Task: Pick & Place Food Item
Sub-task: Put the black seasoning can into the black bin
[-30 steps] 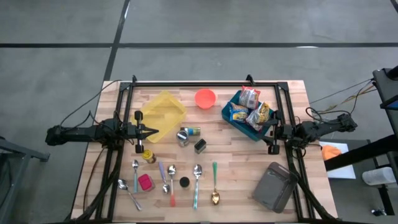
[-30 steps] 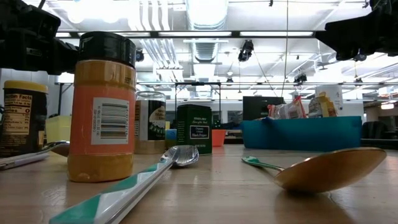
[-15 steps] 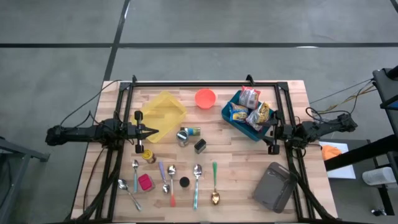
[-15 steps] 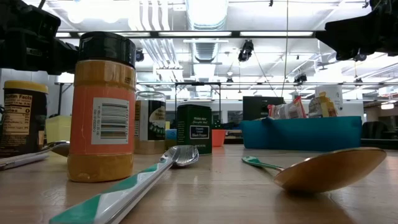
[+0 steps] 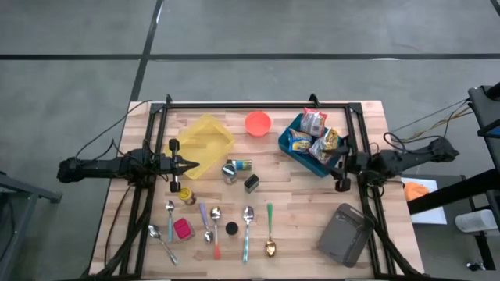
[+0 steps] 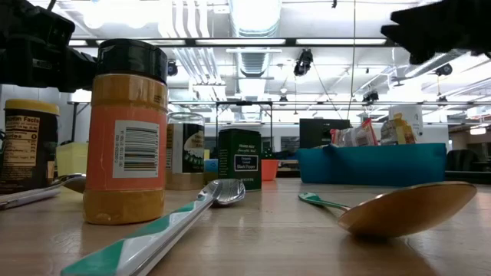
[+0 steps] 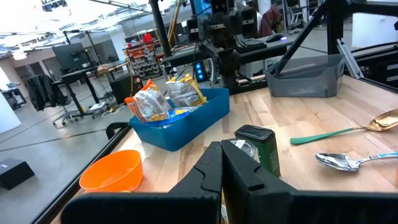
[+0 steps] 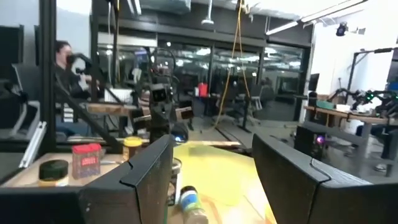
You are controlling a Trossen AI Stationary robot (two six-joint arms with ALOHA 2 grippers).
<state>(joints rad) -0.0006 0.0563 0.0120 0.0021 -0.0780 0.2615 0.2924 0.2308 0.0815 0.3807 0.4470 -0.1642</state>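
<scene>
Since snack packets [image 5: 315,134] sit in blue bin [image 5: 291,149] just beside right gripper [image 5: 341,165] — jaws apart, empty — use that arm; left gripper [image 5: 190,165] pinched closed, well apart.

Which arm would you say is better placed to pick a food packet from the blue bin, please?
Probably the right: its gripper sits beside the blue bin of packets, jaws open. The left gripper is shut, across the table.

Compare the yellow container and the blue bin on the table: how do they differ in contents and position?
The blue bin holds several snack packets; the yellow container appears to hold nothing. The blue bin sits on the table's right side, nearer the right pincer, while the yellow container sits on the left, just beyond the left pincer. Both lie at the table's far side, flanking the orange bowl.
</scene>
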